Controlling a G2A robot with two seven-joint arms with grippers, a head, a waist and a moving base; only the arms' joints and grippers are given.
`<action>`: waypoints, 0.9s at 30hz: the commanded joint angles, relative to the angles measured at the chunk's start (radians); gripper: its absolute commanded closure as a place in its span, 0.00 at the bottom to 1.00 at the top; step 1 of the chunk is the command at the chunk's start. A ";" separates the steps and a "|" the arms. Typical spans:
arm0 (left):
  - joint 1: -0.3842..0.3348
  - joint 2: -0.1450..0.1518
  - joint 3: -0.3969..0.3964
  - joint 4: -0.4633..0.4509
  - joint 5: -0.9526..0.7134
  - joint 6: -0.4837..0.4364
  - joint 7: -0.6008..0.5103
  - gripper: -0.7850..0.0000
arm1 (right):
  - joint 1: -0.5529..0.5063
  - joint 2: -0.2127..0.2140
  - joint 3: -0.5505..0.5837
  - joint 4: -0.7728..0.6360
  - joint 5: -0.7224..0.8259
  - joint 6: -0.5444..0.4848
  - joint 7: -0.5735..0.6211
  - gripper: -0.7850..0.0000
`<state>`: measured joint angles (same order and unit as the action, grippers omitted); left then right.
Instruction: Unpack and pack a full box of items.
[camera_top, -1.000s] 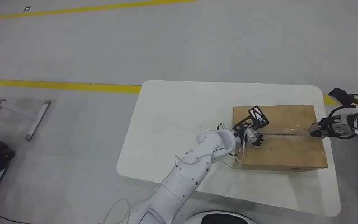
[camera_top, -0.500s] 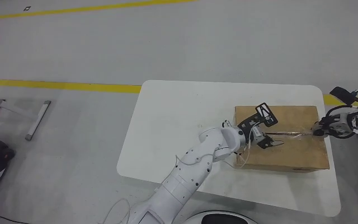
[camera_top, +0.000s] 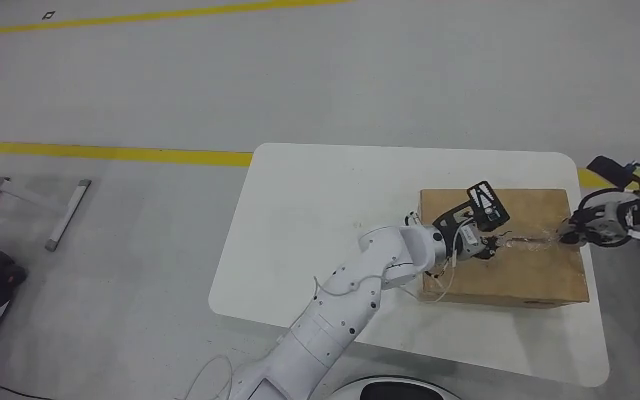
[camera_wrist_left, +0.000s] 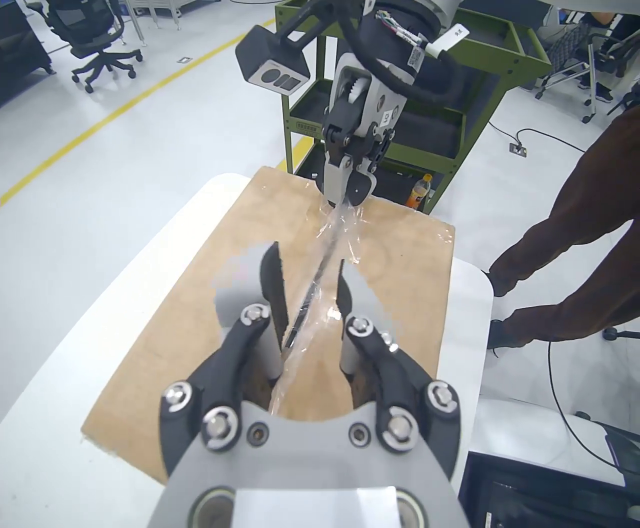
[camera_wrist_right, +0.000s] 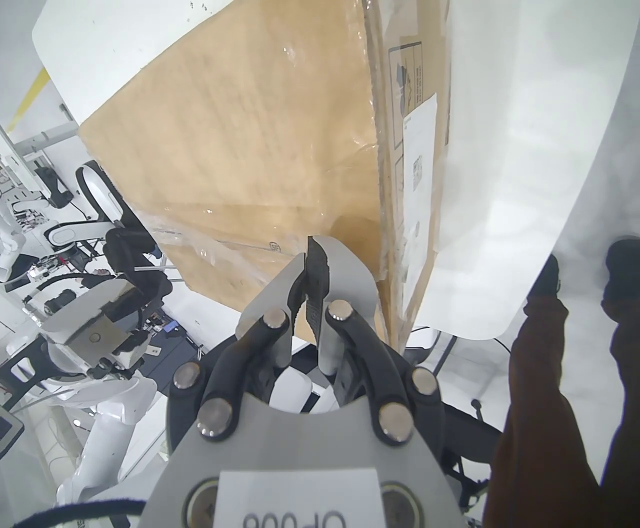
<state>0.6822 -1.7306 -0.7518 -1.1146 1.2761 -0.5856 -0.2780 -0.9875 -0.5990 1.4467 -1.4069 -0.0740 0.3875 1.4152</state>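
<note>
The cardboard box (camera_top: 500, 265) lies on its broad side toward the right-hand end of the white surface (camera_top: 320, 220), with its top flaps shut. A strand of clear tape (camera_top: 530, 238) runs along the middle seam of the top. It is bunched into a thin, crinkled rope and lifted off the cardboard, and it stretches from the middle of the lid to the far short edge.

The right hand (camera_top: 578, 232) sits at that far edge, just past the box. Seen from the left wrist, it (camera_wrist_left: 345, 197) is clenched on the end of the tape (camera_wrist_left: 335, 235), with both fingers pressed together around the crumpled film. Its own wrist view shows the fingers (camera_wrist_right: 310, 255) closed tight at the middle of the box's short edge, where more loose film (camera_wrist_right: 215, 240) clings to the cardboard. A white label (camera_wrist_right: 420, 150) is stuck on the side panel next to it.

The left hand (camera_top: 490, 243) hovers over the middle of the lid. It (camera_wrist_left: 306, 270) is released, its two fingers spread apart above the box (camera_wrist_left: 200, 310). The strand of tape passes between them, closer to one finger than the other. I cannot tell whether it brushes that finger.

Beyond the surface (camera_wrist_left: 140, 300) stands a green cart (camera_wrist_left: 450, 75) with an orange bottle (camera_wrist_left: 417, 192) on its lowest shelf. A yellow line (camera_top: 120, 153) crosses the grey floor.
</note>
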 joint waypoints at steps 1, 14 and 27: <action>0.000 0.000 0.000 0.000 0.000 0.000 0.000 1.00 | 0.002 0.001 0.000 0.005 0.002 -0.001 -0.001 1.00; -0.012 -0.021 0.052 0.034 0.000 0.013 0.042 1.00 | 0.013 0.001 -0.021 0.010 0.018 -0.005 -0.005 1.00; -0.128 -0.099 0.144 0.285 -0.031 0.035 0.125 1.00 | 0.006 0.008 -0.018 0.002 0.022 0.003 -0.008 1.00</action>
<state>0.5614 -1.8235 -0.6140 -0.8497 1.2467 -0.5522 -0.1583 -0.9807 -0.5911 1.4279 -1.4047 -0.0533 0.3898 1.4078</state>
